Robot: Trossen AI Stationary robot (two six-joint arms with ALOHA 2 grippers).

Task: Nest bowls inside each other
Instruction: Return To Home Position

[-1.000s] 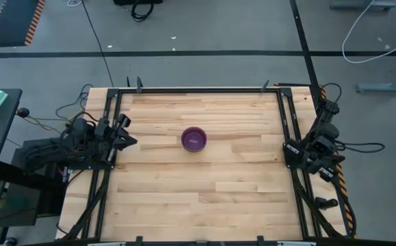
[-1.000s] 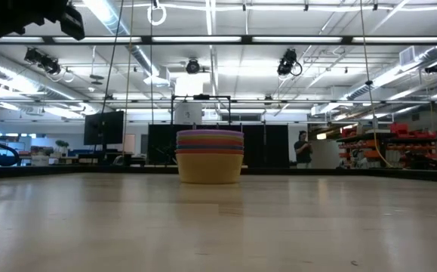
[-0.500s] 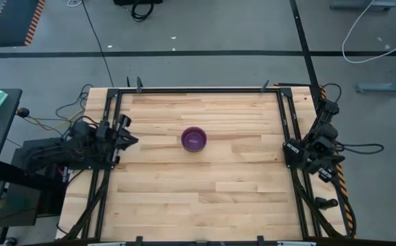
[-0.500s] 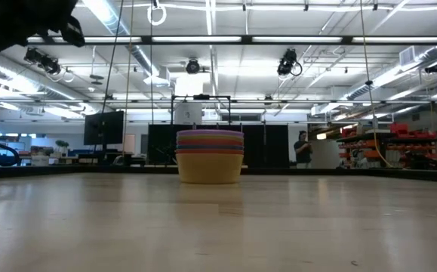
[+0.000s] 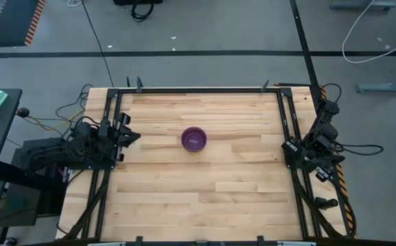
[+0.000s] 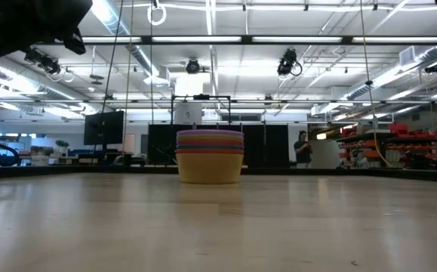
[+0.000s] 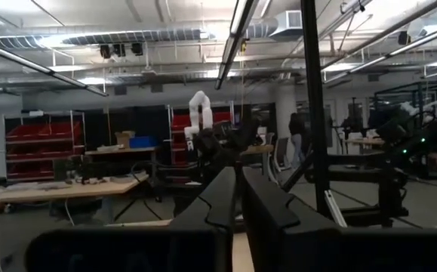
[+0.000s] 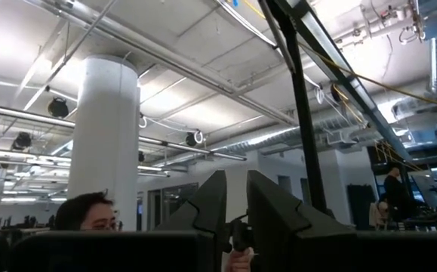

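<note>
The bowls (image 5: 193, 139) stand nested in one stack at the middle of the table, the purple one on top. In the low view the stack (image 6: 210, 156) rests on the yellow bowl's base, with several coloured rims showing above it. My left gripper (image 5: 135, 136) hovers at the table's left edge, well left of the stack, and the left wrist view shows its fingers shut (image 7: 238, 198). My right gripper (image 5: 288, 146) waits at the right edge. Its fingers stand a little apart in the right wrist view (image 8: 236, 198).
Bare wood lies all around the stack, inside the black frame rails (image 5: 198, 89) along the table's edges. Cables (image 5: 68, 113) lie beside the left arm. People show in the room beyond, one (image 6: 302, 149) in the low view and two (image 8: 88, 213) in the right wrist view.
My left gripper has swung slightly toward the table's far edge while staying at the left edge. The stack of bowls has not moved.
</note>
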